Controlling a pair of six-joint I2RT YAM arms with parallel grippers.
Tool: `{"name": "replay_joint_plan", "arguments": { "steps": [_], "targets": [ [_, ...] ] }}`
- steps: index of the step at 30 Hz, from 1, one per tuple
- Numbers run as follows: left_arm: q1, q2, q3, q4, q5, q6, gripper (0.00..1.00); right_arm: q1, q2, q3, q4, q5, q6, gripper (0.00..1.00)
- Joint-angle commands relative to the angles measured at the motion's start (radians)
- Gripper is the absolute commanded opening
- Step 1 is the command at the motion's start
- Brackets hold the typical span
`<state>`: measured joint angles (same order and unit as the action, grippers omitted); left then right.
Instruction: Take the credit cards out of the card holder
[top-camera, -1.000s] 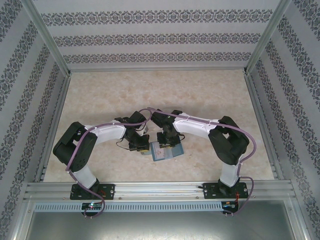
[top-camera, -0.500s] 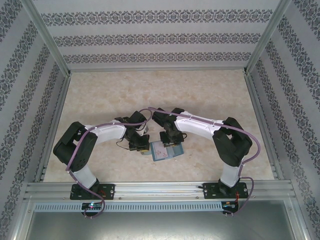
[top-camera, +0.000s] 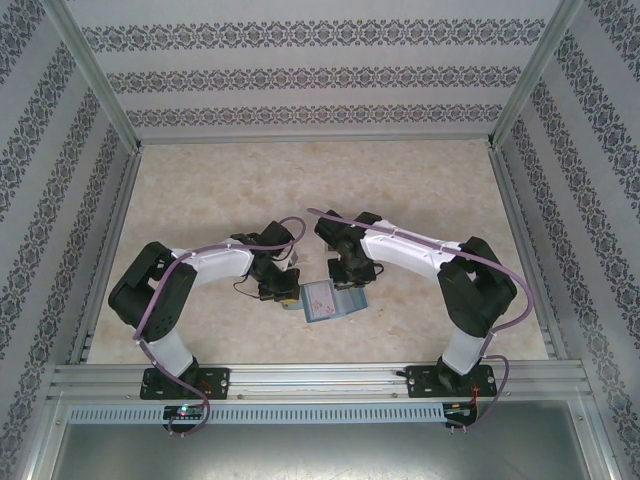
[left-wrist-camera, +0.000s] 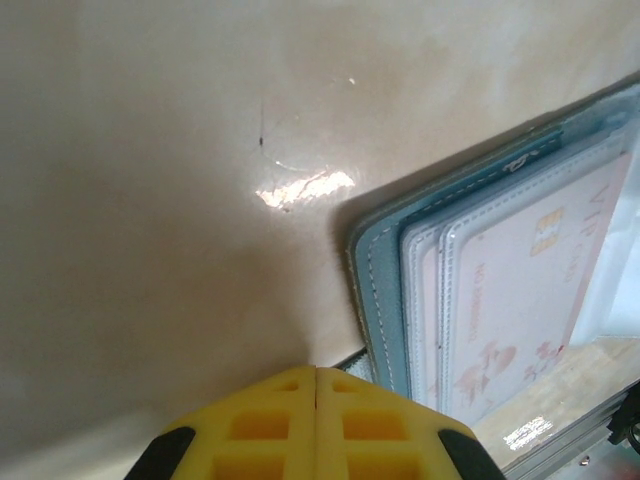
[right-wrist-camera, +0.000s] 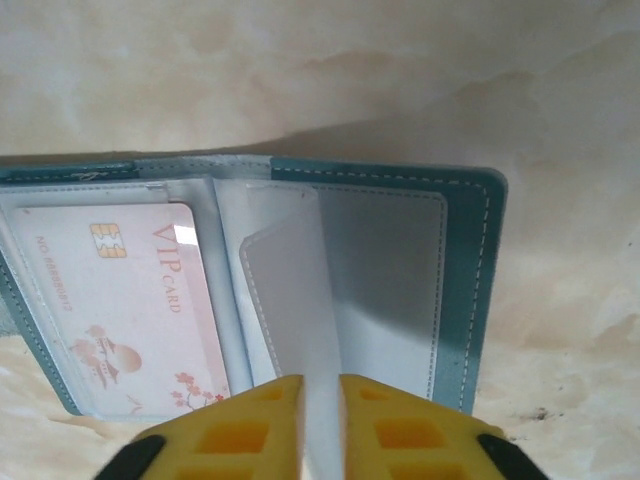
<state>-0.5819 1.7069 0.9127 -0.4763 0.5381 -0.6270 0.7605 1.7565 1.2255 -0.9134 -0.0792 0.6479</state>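
Note:
The card holder (top-camera: 340, 308) lies open on the table near the front, teal outside (right-wrist-camera: 465, 280) and blue-grey inside. A pale pink credit card (right-wrist-camera: 120, 300) marked VIP sits in a clear pocket on its left half, and also shows as (left-wrist-camera: 530, 290). My right gripper (right-wrist-camera: 322, 380) is closing on a translucent stitched sleeve leaf (right-wrist-camera: 290, 270) of the holder, which stands up from the spine. My left gripper (left-wrist-camera: 316, 370) is shut with nothing between its fingers, its tips down at the holder's left edge (left-wrist-camera: 378, 290). In the top view both grippers, left (top-camera: 283, 290) and right (top-camera: 347, 280), flank the holder.
The marbled table (top-camera: 300, 190) stretches back to patterned walls on three sides. Aluminium posts stand at the corners and a rail (top-camera: 320, 378) runs along the near edge by the arm bases.
The right gripper has drawn a little back and to the right with the sleeve leaf, its jaws narrowing on it. The left arm and the holder have stayed put.

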Motion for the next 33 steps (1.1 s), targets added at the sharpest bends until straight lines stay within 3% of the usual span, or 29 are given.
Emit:
{"name": "replay_joint_plan", "arguments": {
  "steps": [1,5,13,27,33],
  "targets": [
    [-0.007,0.014,0.025,-0.036,-0.018,0.026,0.02,-0.01,-0.023,-0.017,0.007,-0.011,-0.007,0.13],
    [-0.007,0.015,0.026,-0.039,-0.019,0.026,0.02,-0.014,-0.024,-0.021,0.002,0.002,-0.011,0.05],
    [-0.008,0.018,0.044,-0.066,-0.04,0.036,0.02,-0.029,-0.032,-0.023,-0.056,0.085,-0.022,0.0],
    [-0.021,-0.022,0.108,-0.108,-0.015,0.018,0.02,-0.027,-0.069,0.058,-0.164,0.13,-0.031,0.17],
    [-0.032,-0.02,0.119,-0.088,0.002,0.001,0.02,-0.032,-0.118,0.005,0.012,-0.069,0.003,0.18]
  ]
}}
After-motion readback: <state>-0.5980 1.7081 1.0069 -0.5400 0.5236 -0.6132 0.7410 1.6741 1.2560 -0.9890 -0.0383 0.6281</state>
